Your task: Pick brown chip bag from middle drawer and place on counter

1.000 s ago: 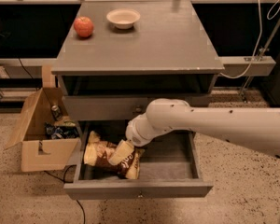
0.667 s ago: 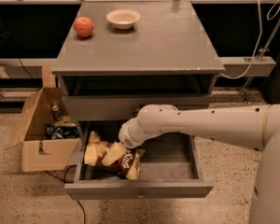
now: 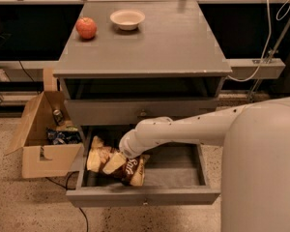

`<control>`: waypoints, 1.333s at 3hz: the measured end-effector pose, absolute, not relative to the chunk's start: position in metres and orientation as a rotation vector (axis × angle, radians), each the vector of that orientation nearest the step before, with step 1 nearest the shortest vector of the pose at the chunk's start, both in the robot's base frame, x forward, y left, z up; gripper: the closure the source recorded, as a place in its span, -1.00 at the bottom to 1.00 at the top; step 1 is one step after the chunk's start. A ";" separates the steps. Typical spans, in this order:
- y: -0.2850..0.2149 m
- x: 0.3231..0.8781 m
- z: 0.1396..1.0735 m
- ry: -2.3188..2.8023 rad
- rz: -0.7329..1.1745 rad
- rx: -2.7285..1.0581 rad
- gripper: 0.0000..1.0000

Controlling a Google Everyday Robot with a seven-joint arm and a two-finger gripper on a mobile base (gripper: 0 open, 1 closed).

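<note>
The brown chip bag lies crumpled in the left part of the open middle drawer, its cream-yellow ends pointing left and down. My white arm reaches from the right into the drawer. My gripper is down on the bag's middle, and the wrist hides most of it. The grey counter tops the cabinet above.
A red apple and a white bowl stand at the back of the counter. A closed drawer front with a brass knob is above the open drawer. An open cardboard box with small items stands on the floor to the left.
My arm has swung left and lower into the drawer, bringing the gripper onto the bag. The bag has not moved.
</note>
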State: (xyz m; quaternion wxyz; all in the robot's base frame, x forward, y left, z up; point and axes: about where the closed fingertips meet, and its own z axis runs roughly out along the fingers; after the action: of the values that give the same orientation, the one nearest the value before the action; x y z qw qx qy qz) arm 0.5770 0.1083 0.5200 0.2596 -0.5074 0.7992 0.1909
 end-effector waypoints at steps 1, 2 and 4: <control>0.108 0.585 0.495 2.141 0.604 -1.333 -1.00; 0.102 0.588 0.480 2.073 0.684 -1.321 -1.00; 0.117 0.586 0.458 1.997 0.792 -1.323 -0.46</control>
State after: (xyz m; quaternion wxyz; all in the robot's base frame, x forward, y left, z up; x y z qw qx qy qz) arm 0.5861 0.1167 0.4584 0.3045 -0.4995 0.7539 0.2990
